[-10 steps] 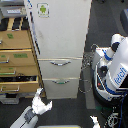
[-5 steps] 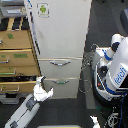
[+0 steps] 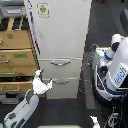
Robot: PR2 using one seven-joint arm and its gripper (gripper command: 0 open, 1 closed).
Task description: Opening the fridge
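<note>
You had the tall white refrigerator (image 3: 59,45) standing upright in the middle of the exterior view, its large upper door shut and carrying a small green android sticker (image 3: 43,9) near the top corner on the view's left. Its two lower drawers, each with a curved silver handle (image 3: 60,63), were closed. The white arm's gripper (image 3: 42,84) sat at the fridge's lower edge on the view's left, level with the bottom drawer; its fingers looked slightly spread, but you could not tell for certain at this resolution. The tan wooden drawer cabinet with green labels (image 3: 17,55) stood just beside the fridge, and the white-and-blue rounded robot (image 3: 114,70) stood on the other side
</note>
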